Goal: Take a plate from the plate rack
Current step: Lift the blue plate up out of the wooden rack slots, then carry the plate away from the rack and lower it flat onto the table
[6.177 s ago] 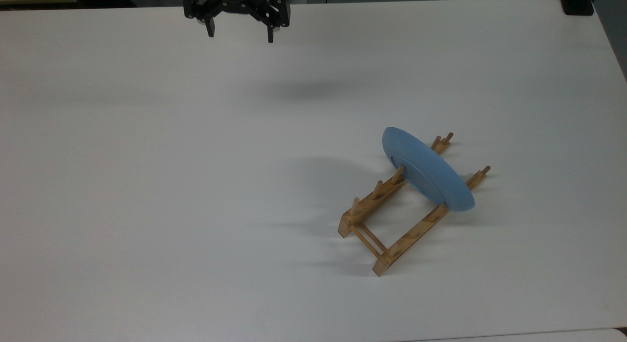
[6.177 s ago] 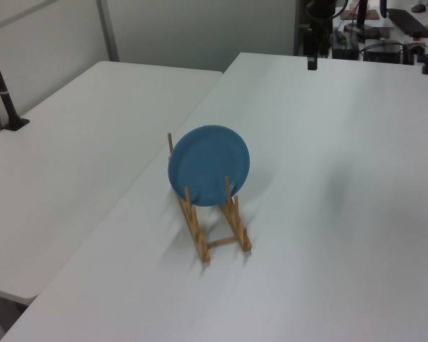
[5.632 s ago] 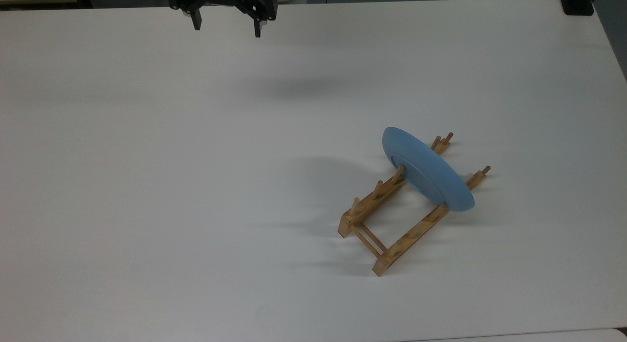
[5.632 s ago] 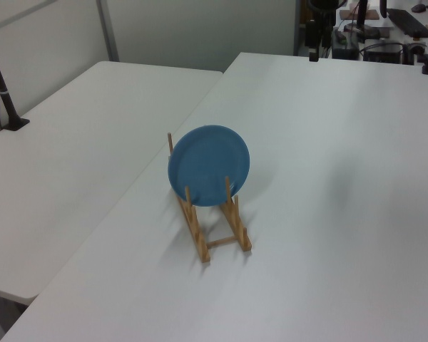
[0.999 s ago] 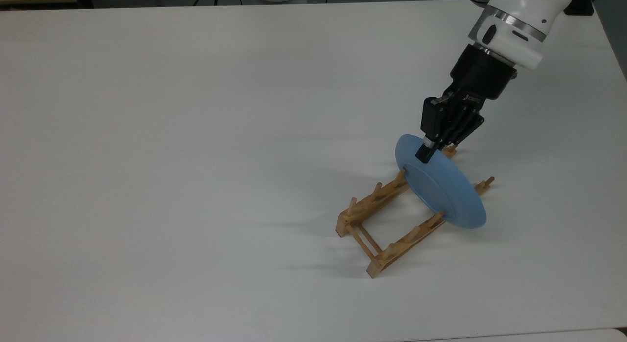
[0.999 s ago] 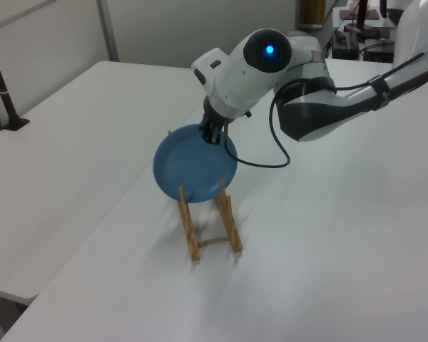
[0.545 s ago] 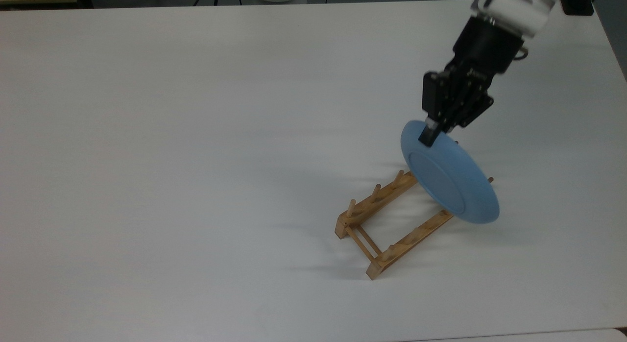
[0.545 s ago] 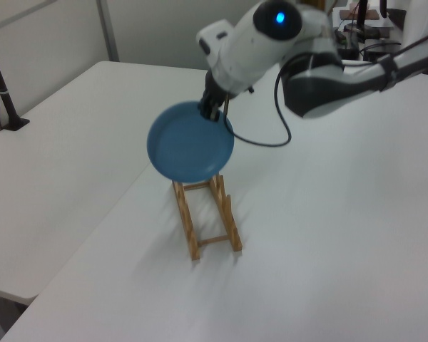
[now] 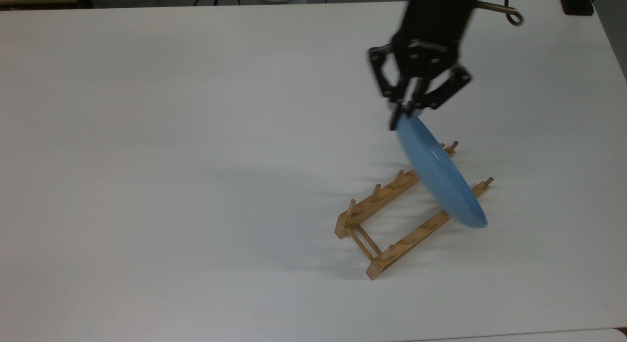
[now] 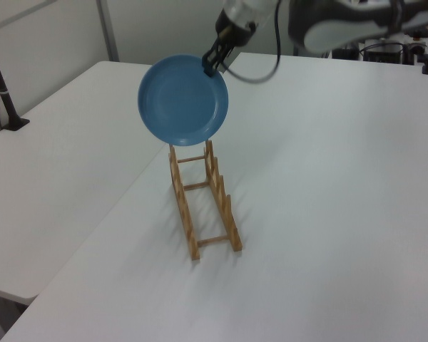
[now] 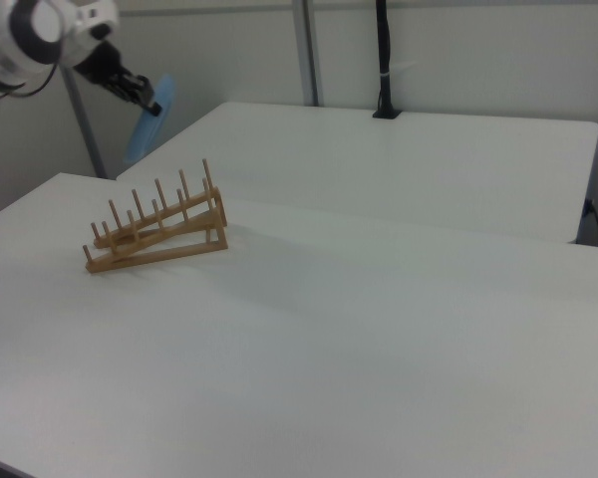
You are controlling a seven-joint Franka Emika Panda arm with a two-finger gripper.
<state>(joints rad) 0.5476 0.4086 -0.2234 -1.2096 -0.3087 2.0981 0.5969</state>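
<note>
Plate (image 10: 182, 101) hangs in the air above the far end of the plate rack (image 10: 203, 201) in the left view, clear of the pegs, with its face turned toward that camera. From my seat I see the gripper (image 10: 209, 66) pinching the plate at its upper rim, fingers closed on the edge, and the dish hanging below the grip. In the top view the gripper (image 9: 402, 115) sits just above the plate (image 9: 439, 173), which appears there nearly edge-on as a long tilted blue sliver running from the fingers down toward the top view's right, crossing over the far pegs of the plate rack (image 9: 392, 218). The rack stands on the white table (image 9: 196, 185) with no dish in its slots (its two rails, thin crossbars and upright pegs all show plainly). In the right view the plate rack (image 11: 154, 232) sits toward the right view's left, and I can make out the plate (image 11: 150, 121) behind and above it, held up by the gripper (image 11: 151, 107) at the end of the white arm (image 11: 40, 35). A second white table (image 10: 64, 164) adjoins on the left view's left, with a dark post (image 10: 1, 85) standing near its edge.
</note>
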